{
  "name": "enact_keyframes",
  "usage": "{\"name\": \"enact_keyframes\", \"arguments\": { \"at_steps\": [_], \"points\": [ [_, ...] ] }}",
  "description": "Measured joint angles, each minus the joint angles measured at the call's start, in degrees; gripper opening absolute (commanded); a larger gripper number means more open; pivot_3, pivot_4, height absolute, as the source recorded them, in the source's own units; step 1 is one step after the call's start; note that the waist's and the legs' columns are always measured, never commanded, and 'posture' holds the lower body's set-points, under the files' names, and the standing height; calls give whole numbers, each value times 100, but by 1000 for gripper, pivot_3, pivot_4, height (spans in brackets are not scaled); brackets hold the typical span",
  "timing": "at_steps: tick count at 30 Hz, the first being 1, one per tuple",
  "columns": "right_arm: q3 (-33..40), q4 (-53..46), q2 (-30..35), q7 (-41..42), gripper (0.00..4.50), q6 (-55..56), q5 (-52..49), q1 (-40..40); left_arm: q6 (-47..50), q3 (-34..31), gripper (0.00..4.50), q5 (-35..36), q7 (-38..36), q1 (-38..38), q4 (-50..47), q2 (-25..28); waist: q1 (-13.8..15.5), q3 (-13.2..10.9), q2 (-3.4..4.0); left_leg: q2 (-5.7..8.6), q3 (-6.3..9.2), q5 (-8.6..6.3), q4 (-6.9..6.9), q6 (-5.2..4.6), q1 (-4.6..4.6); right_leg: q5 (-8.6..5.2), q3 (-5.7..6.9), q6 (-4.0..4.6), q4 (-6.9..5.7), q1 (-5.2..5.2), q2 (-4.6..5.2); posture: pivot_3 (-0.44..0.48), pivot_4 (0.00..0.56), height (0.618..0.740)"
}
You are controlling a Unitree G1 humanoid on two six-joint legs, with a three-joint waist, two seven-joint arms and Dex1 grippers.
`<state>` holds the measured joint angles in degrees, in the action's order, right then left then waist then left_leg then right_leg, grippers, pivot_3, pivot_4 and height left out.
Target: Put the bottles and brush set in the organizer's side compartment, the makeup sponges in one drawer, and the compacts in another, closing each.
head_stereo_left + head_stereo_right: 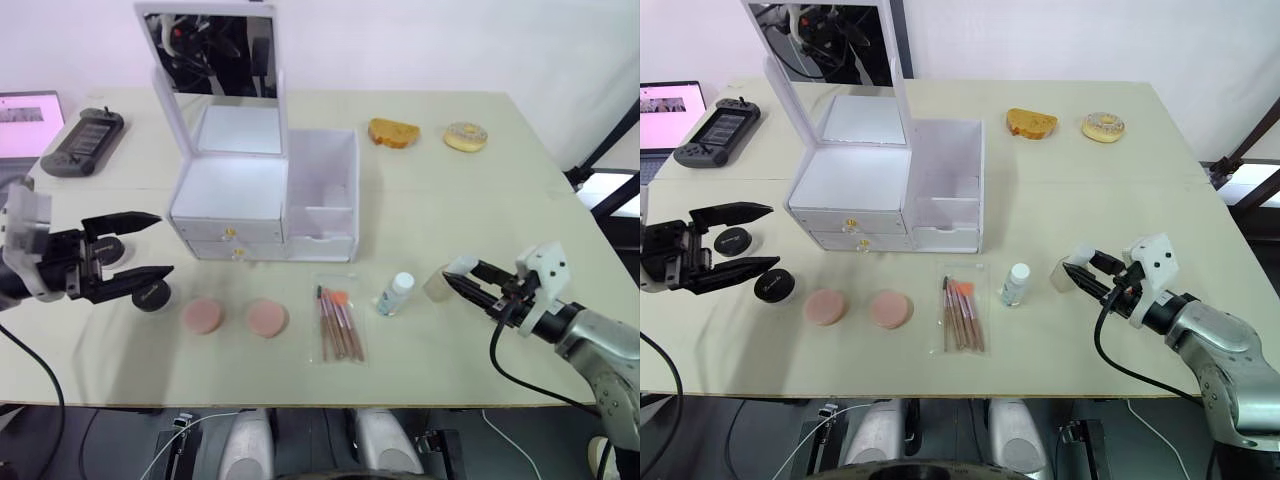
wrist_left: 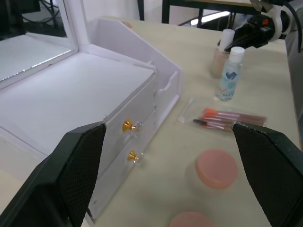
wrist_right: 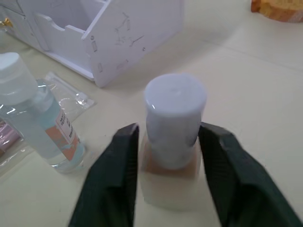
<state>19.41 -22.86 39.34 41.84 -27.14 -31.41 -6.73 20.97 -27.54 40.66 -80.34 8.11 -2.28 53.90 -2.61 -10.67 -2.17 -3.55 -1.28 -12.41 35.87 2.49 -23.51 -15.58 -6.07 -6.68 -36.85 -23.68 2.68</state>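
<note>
Showing, head view: left gripper (image 1: 128,248) spread open left of the organizer (image 1: 262,205); brush set (image 1: 338,323) near centre. Right wrist view: right gripper (image 3: 168,142) straddling the foundation bottle (image 3: 173,142), grip uncertain, clear bottle (image 3: 38,120) alongside.

The right gripper (image 3: 168,142) has its two black fingers (image 3: 113,179) on either side of a small beige foundation bottle with a white cylindrical cap (image 3: 174,118); whether they press its body cannot be told. The bottle stands upright on the cream tabletop (image 3: 265,85). Just beside it stands a clear plastic bottle with a white cap and blue-and-orange label (image 3: 42,125), with a crinkled clear plastic sleeve (image 3: 71,92) behind it. Further back is the white organizer (image 3: 128,33), its side compartment open-topped. A toasted bread piece (image 3: 279,9) lies beyond.
</note>
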Motion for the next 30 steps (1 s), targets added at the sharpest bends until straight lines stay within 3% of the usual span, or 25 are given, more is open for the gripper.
{"name": "enact_keyframes", "arguments": {
  "at_steps": [10,14,15,26,30],
  "points": [
    [4,-8,0,-4,2237,-4,-104,91,3,197,4500,2,141,2,-46,-104,2,0,0,0,0,0,0,0,0,0,0,0,-1,0,0,0,150,740],
    [12,-9,1,3,909,-11,-141,91,2,205,4500,1,196,4,-128,-104,1,0,0,0,0,0,0,0,0,0,0,0,-1,0,0,0,150,740],
    [13,-9,2,3,771,-14,-143,91,2,206,4500,1,209,8,-127,-104,1,0,0,0,0,0,0,0,0,0,0,0,-1,0,-1,0,150,740],
    [30,-8,57,41,771,-94,-227,204,0,384,4500,-2,318,132,-131,-112,-7,0,0,0,0,0,1,0,0,0,0,0,-2,-1,-1,0,150,740],
    [183,-131,494,109,771,-586,-725,791,-22,362,4500,-6,336,86,-102,-114,-22,-5,8,-1,-1,0,2,0,0,0,-2,-1,-5,-2,-1,0,150,740]
  ]
}}
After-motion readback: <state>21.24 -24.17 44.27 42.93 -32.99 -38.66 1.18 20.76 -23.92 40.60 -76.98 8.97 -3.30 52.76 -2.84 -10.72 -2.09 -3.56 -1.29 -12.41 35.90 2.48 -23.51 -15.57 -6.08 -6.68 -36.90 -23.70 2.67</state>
